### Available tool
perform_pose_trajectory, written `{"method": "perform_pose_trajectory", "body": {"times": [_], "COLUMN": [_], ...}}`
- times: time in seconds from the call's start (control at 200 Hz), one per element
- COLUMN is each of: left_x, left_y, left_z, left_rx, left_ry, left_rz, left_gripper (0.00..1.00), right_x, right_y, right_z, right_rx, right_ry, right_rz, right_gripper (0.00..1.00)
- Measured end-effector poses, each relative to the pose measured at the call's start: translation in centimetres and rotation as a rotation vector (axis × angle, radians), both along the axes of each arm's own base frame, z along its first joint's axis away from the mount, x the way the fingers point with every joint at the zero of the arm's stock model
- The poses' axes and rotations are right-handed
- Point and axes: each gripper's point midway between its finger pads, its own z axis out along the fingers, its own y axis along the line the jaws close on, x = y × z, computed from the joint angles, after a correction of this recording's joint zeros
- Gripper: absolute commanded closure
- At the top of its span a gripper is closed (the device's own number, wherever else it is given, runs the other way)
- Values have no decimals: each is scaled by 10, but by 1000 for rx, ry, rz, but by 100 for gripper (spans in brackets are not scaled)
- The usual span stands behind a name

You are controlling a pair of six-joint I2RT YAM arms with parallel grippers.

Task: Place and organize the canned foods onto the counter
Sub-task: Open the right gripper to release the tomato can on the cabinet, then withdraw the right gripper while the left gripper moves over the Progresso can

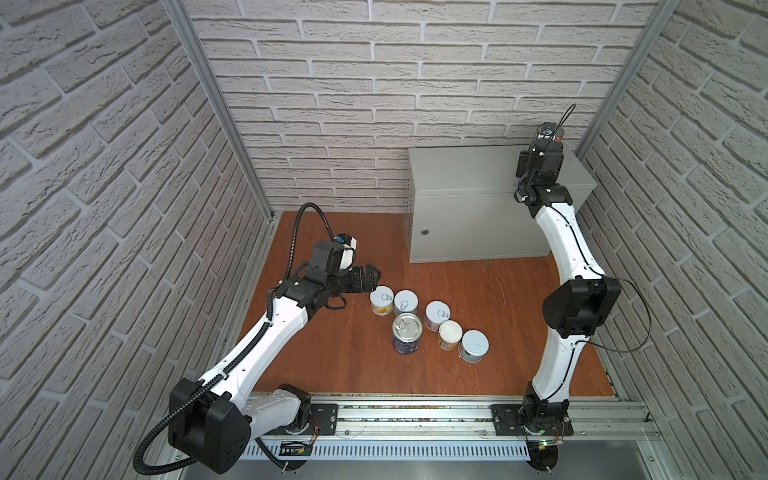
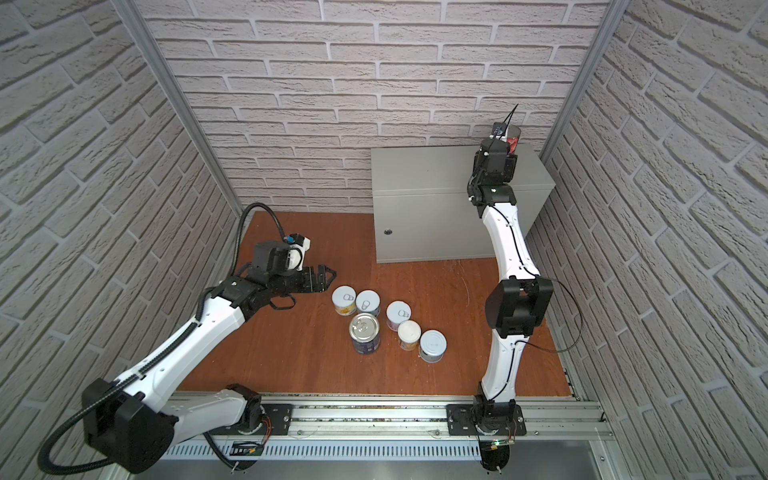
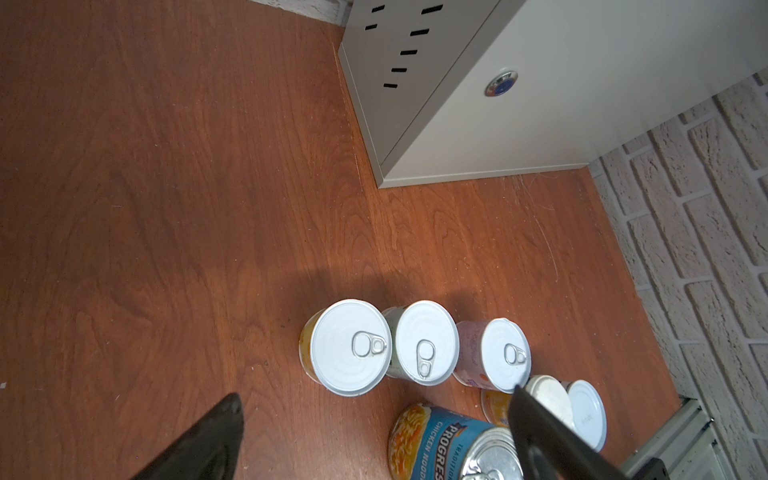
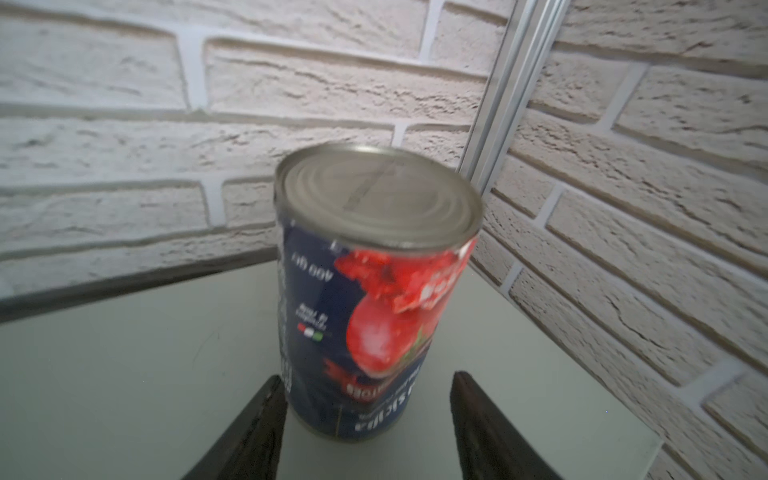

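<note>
A tall dark-blue tomato can (image 4: 365,299) stands upright on the counter (image 4: 124,374) at its back right corner. My right gripper (image 4: 365,376) straddles its base. One finger sits right at the can's side and the other stands clear of it, so the jaws are open. In a top view the can (image 2: 514,139) peeks out behind the right wrist. On the floor stand several cans: a blue soup can (image 1: 407,332), yellow (image 1: 381,300), white (image 1: 405,302), pink (image 1: 437,314), orange (image 1: 449,333) and grey (image 1: 473,345). My left gripper (image 1: 374,277) hovers open beside the yellow can (image 3: 349,347), holding nothing.
The counter (image 1: 457,174) is against the back wall at the right, its lock (image 1: 424,232) facing the wooden floor (image 1: 353,374). Brick walls close in on three sides. The right arm's elbow (image 1: 579,307) hangs above the floor's right edge.
</note>
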Motion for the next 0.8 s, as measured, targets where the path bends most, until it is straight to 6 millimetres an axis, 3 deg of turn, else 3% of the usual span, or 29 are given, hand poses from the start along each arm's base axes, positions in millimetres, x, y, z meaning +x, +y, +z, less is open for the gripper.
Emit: {"method": "perform_pose_trajectory", "body": {"times": [0.11, 0.22, 0.59, 0.7, 0.8], "left_x": [0, -1, -6, -7, -8], "left_y": [0, 0, -1, -3, -4], "left_z": [1, 4, 7, 5, 1], "left_rx": [-2, -8, -21, -21, -23], "left_ry": [-2, -8, -13, -7, -3], "left_rz": [1, 1, -8, -20, -28], "left_gripper": [2, 2, 2, 2, 2], "right_x": [-3, -10, -45, -59, -73], "right_y": [8, 14, 40, 56, 85], "right_z": [-9, -5, 27, 38, 43], "right_rx": [5, 6, 13, 19, 37], "right_ry": [12, -8, -86, -105, -116], "right_rz": [50, 87, 206, 244, 312], "right_gripper": [24, 21, 21, 21, 22]}}
